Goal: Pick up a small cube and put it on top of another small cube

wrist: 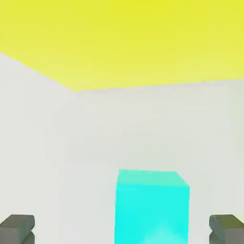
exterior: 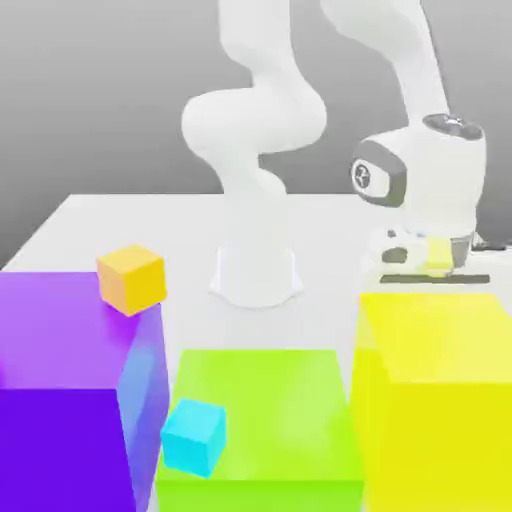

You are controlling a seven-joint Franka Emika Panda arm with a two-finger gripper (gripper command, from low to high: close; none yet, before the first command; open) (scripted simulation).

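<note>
In the hand view a small cyan cube [wrist: 151, 205] rests on the white table [wrist: 95, 138], below my gripper [wrist: 122, 231]. The two dark fingertips [wrist: 18, 228] stand wide apart on either side of that cube and do not touch it. In the exterior view my gripper [exterior: 435, 272] hangs just behind the big yellow block [exterior: 435, 390], which hides what lies under it. A small orange cube [exterior: 131, 279] sits on top of the big purple block [exterior: 70, 380]. Another small cyan cube [exterior: 193, 435] rests on top of the big green block [exterior: 265, 420].
The arm's white base [exterior: 256, 275] stands mid-table behind the three big blocks. The yellow block's wall [wrist: 122, 43] rises close beyond the cyan cube in the hand view. The table's far edge [exterior: 140, 197] runs behind the base.
</note>
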